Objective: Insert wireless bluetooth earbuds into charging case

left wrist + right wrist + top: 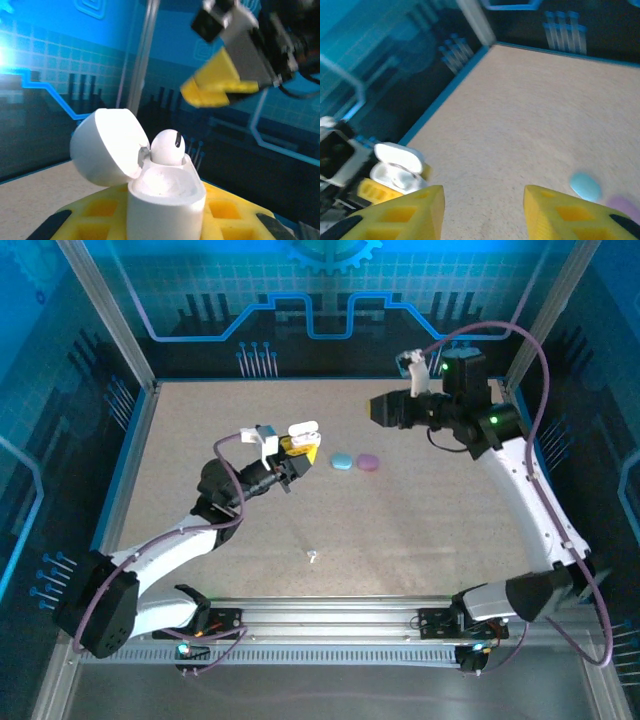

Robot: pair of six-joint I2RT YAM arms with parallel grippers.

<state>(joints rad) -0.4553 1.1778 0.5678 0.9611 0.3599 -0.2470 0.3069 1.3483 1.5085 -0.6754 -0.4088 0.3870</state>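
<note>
The left gripper (297, 450) is clamped on the base of the white charging case (165, 200), its lid (107, 147) open and one white earbud (167, 146) sitting inside. The right gripper (484, 210) hangs wide and empty at the far right. A tiny white speck (313, 557), likely the other bud, lies near the middle of the table's front edge; being light, hard and slick, it wants a gentle pinch across its rounded body

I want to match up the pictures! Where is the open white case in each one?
Top external: the white charging case sits left of centre, at the tip of the left arm.
Left wrist: the case is bottom centre, lid swung open leftward.
Right wrist: the case is at the lower left.
Shared landmark: the yellow jaws holding it, beside it in every view.
</note>
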